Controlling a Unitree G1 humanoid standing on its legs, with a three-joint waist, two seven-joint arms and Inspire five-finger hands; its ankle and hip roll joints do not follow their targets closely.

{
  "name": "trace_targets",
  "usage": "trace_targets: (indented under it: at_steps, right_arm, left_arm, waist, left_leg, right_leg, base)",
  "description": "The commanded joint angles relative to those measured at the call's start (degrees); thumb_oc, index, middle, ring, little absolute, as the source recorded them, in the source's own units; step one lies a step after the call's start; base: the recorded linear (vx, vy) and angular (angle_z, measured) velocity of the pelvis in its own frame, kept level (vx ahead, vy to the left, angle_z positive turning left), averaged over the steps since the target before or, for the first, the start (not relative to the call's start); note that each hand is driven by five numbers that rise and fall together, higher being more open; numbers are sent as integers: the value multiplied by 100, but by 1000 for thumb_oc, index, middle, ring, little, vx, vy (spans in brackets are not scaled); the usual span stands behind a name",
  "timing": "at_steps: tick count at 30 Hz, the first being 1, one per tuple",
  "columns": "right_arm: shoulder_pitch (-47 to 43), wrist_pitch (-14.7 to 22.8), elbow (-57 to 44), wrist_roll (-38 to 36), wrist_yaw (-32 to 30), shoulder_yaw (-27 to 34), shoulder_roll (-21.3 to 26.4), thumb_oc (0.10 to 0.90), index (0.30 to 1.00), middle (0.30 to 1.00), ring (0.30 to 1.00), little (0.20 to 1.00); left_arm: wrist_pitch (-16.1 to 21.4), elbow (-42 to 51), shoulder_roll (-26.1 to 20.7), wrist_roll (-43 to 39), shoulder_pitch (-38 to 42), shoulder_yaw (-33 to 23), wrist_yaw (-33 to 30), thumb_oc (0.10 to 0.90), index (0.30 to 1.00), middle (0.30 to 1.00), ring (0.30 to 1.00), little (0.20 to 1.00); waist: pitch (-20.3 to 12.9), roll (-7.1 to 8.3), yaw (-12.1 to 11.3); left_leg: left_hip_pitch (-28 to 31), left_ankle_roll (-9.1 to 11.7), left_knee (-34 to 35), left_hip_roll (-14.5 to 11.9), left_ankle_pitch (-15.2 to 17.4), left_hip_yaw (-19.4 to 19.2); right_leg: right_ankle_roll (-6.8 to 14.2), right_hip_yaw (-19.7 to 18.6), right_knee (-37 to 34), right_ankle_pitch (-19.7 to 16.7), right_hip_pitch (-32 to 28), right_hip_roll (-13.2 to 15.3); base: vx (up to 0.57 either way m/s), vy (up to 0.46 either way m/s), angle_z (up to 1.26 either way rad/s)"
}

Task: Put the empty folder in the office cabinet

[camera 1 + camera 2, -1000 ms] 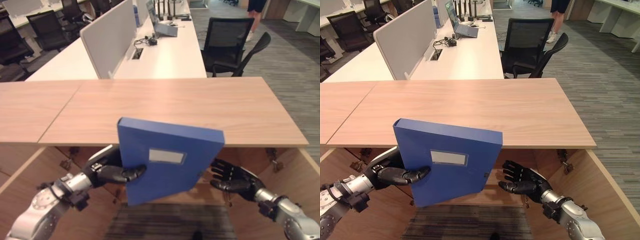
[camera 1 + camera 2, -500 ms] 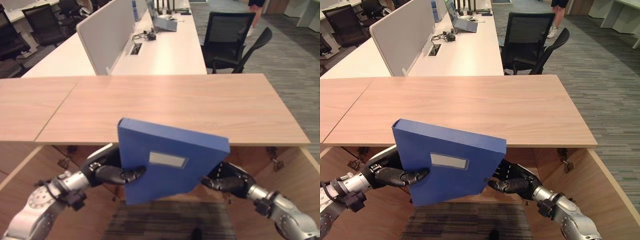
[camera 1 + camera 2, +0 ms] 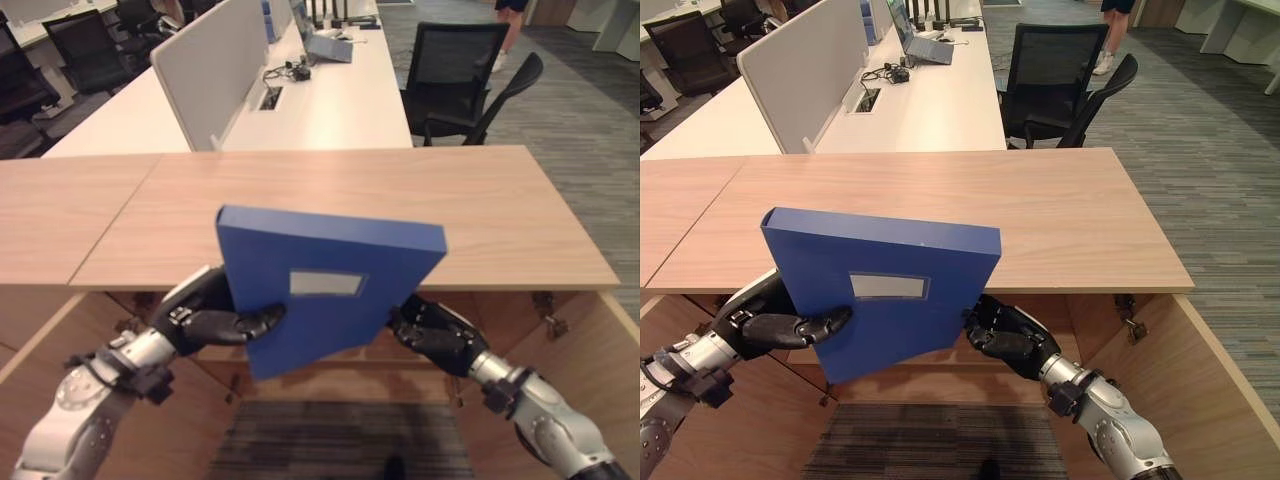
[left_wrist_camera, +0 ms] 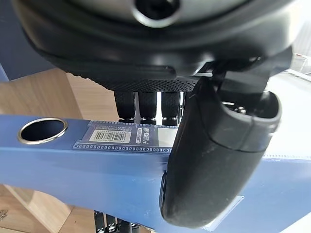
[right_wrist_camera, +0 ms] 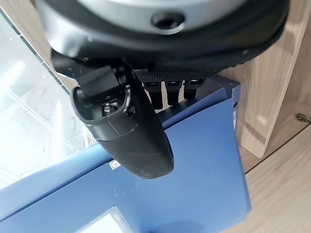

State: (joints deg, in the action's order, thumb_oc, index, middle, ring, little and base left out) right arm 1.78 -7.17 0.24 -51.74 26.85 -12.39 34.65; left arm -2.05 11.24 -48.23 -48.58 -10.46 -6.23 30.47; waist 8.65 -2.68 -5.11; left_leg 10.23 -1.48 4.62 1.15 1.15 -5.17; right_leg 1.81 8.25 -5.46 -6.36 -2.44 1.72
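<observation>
A: Left eye view: blue box folder [image 3: 330,285] upright at the cabinet [image 3: 330,210] top's near edge. Why two hands?

B: Left hand [image 3: 205,318] clamps its left edge, thumb across the front; right hand [image 3: 432,333] sits open at the right edge, likely steadying it for lowering inside.

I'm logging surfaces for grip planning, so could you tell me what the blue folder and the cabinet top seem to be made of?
Blue folder: likely rigid plastic board, matte with slight sheen; crisp edges, metal-ringed finger hole in the spine.
Cabinet top: wood-grain laminate or veneer, smooth satin; which one cannot be told.
</observation>
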Motion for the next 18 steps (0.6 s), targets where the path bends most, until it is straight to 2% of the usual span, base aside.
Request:
trace_targets:
  at_steps: [1,5,11,18]
  right_arm:
    - [-1410,733,-1021,-290,346,-515,-556,800,900,900,900,900]
    - [-1437,745,-1058,-267,328,-610,-657,800,900,900,900,900]
    - [-1350,703,-1150,-227,384,-582,-609,800,900,900,900,900]
    - [-1001,557,-1328,-101,566,-241,-48,800,900,900,900,900]
  left_arm:
    - [507,655,58,-322,958,851,537,400,300,300,300,300]
    - [522,619,89,-239,977,937,529,400,300,300,300,300]
    - [578,480,100,-139,891,745,500,400,300,300,300,300]
    - [660,410,-113,-60,544,73,556,400,300,300,300,300]
  waist:
    - [-295,129,62]
    - [-298,139,60]
    - [-302,148,50]
    - [-320,170,29]
  left_leg:
    - [-187,505,38,-311,115,270]
    - [-172,496,38,-305,122,290]
    - [-172,496,38,-292,122,316]
    - [-178,506,38,-291,126,329]
  right_leg:
    - [465,-45,51,836,-842,247]
    - [459,-42,56,837,-848,245]
    - [460,-29,71,845,-851,243]
    - [491,4,70,841,-828,251]
  base:
    - [0,0,0]
    - [0,0,0]
    - [0,0,0]
    - [0,0,0]
